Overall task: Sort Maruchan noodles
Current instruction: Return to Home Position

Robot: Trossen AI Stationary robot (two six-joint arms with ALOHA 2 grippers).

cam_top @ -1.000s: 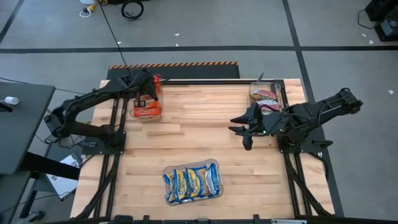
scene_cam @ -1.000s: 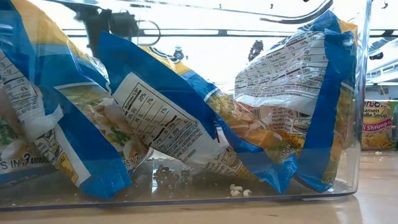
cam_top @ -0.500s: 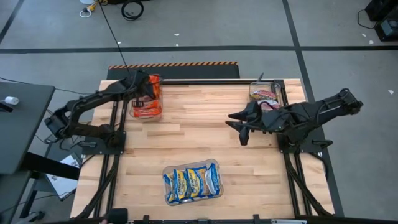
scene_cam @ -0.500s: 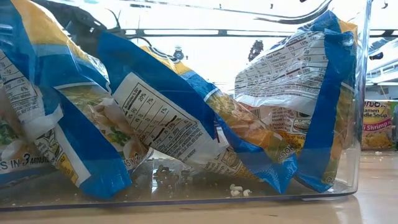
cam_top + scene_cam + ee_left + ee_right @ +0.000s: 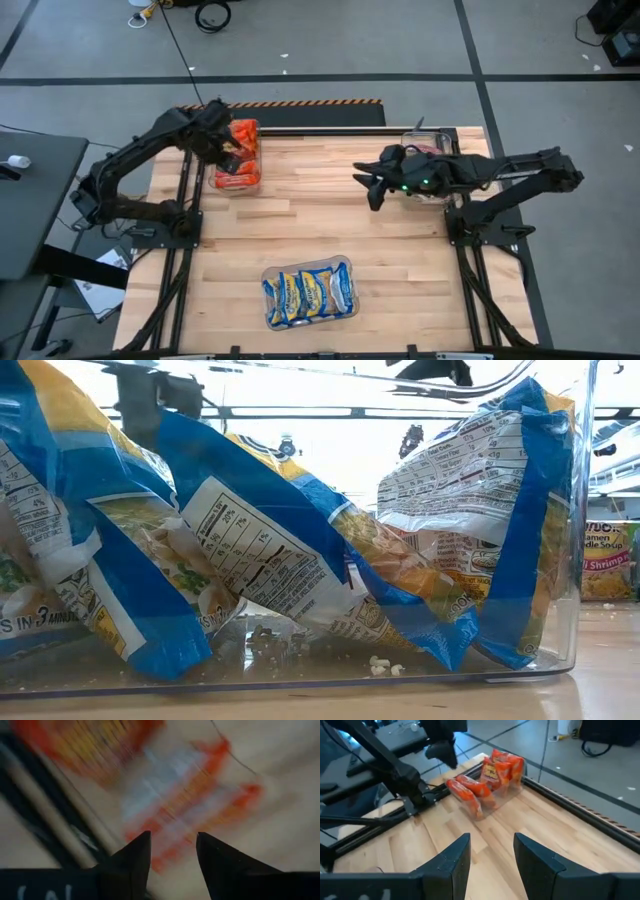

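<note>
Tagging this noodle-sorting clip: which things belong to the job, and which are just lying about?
Job: orange packs in the far-left bin, blue packs in the near bin, pink packs far right; left end effector above the orange packs, right end effector over the table.
Lying about: floor cables, striped tape.

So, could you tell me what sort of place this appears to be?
Probably a robotics lab or test cell: a left arm and a right arm mounted on a wooden table, a grey taped floor, and cables.

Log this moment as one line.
left gripper open above orange-red crinkly noodle packets in clear plastic bin | right gripper open over wooden table | blue-and-yellow noodle packets in second clear bin
</note>
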